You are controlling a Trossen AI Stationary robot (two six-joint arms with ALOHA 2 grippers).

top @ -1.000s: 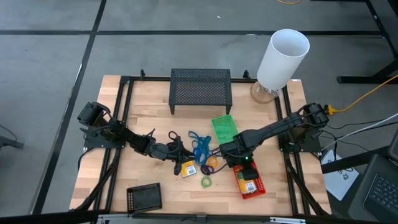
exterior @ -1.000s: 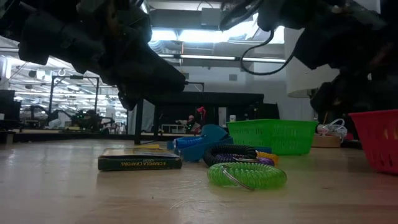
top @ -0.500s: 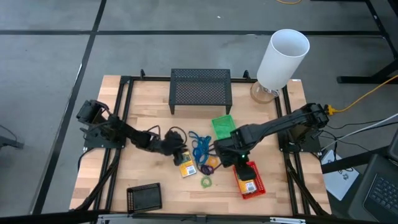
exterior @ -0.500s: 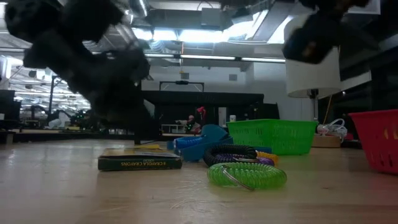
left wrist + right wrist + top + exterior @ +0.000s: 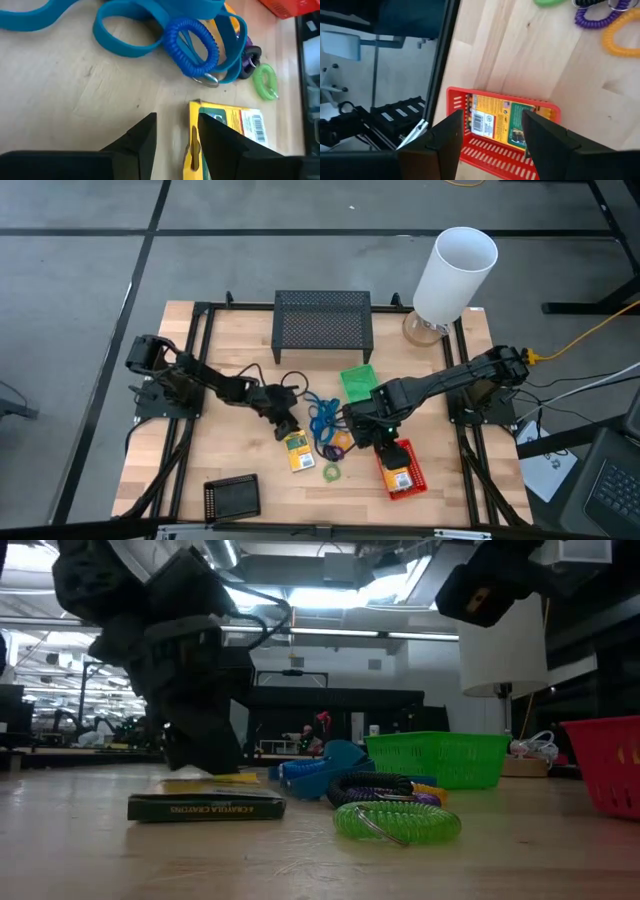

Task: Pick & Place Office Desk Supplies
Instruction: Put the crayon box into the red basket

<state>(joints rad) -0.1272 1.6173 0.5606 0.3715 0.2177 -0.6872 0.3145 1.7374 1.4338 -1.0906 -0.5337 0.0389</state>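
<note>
A yellow-and-green pack (image 5: pixel 297 452) lies flat on the wood, and my left gripper (image 5: pixel 286 428) stands open at its far-left end, low over the table (image 5: pixel 205 755). Blue band loops (image 5: pixel 320 415) and a blue coil (image 5: pixel 192 47) lie just beyond it. Purple and orange rings (image 5: pixel 340 442) and a green ring (image 5: pixel 332 473) rest on the table nearby. My right gripper (image 5: pixel 372 438) hangs open and holds nothing, high over the red basket (image 5: pixel 505 155). A second pack (image 5: pixel 495 122) lies inside that basket. My left gripper straddles the pack's short edge near a corner. One finger (image 5: pixel 220 145) lies over the pack's top face. The other finger (image 5: pixel 142 145) stands over bare wood. The fingers slant down from the table's left. The pack stays flat on the table.
A green basket (image 5: pixel 358 385) stands behind the bands, and a black basket (image 5: pixel 232 498) near the front edge. The black mesh stand (image 5: pixel 322 325) and the tall white cylinder (image 5: pixel 455 275) stand at the back. Black frame rails (image 5: pixel 195 380) run along both sides of the table.
My left gripper has swung down and slightly toward the table's far left onto the pack, rolling as it came. The pack has slid a little toward the near left and turned slightly. My right gripper has risen clear of the red basket.
</note>
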